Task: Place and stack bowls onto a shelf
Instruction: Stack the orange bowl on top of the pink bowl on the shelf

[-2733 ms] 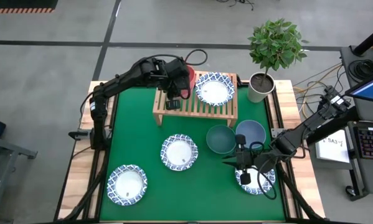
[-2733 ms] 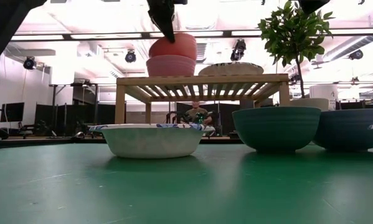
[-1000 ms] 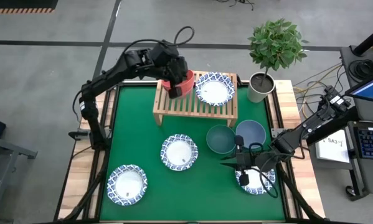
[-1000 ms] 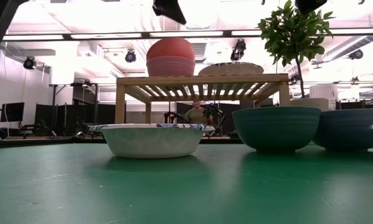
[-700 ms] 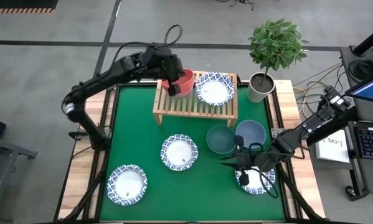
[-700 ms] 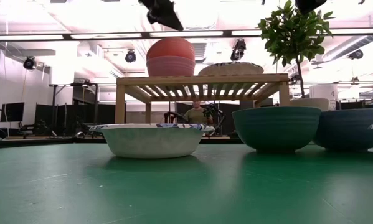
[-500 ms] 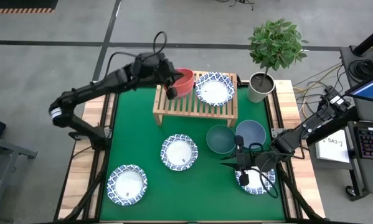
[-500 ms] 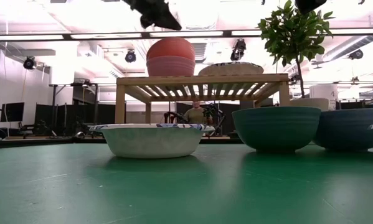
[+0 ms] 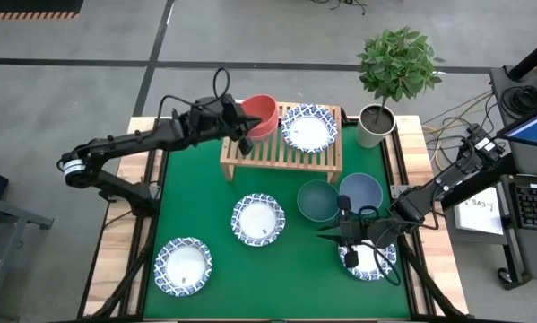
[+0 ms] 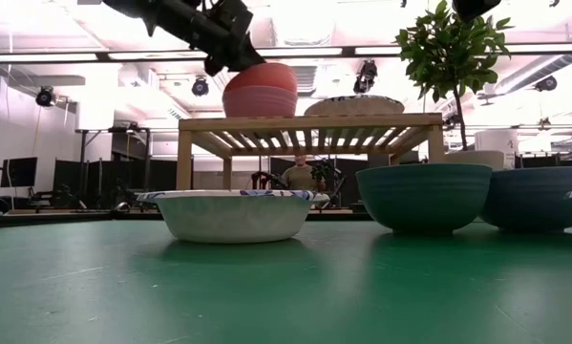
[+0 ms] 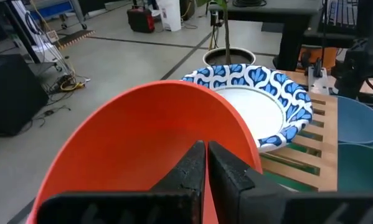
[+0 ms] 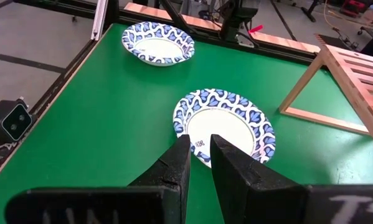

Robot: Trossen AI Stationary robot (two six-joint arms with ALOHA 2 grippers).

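Nearest the front edge of the green tabletop (image 9: 205, 215), a white bowl with a blue patterned rim (image 9: 183, 266) sits at the left corner, and another patterned bowl (image 9: 368, 258) lies at the right front, mostly covered from above by the right pincer (image 9: 333, 234), which hangs well above the mat; its fingers (image 12: 174, 163) stand a narrow gap apart with nothing between them. A third patterned bowl (image 9: 257, 219) rests near the middle of the tabletop, and in the low view it is the closest thing (image 10: 233, 214). Just behind and to the right, the teal-green bowl (image 9: 318, 200) and the blue bowl (image 9: 360, 192) sit side by side, touching or nearly so. Farther back stands the light-wood shelf (image 9: 277, 157), slatted on top. On its right part lies the fourth patterned bowl (image 9: 308, 127); on its left part the red bowl (image 9: 260, 117) is nested in the pink bowl (image 10: 260, 101), which shows only in the low view as the paler band under the red one. The left pincer (image 9: 244, 136) is at the left rim of the red bowl, its fingers (image 11: 192, 168) pressed together with nothing between them; the wrist view shows them in front of the bowl's red wall. Beyond the shelf's right end a small potted tree (image 9: 395, 67) stands in a grey pot (image 9: 375, 124) at the tabletop's back corner.
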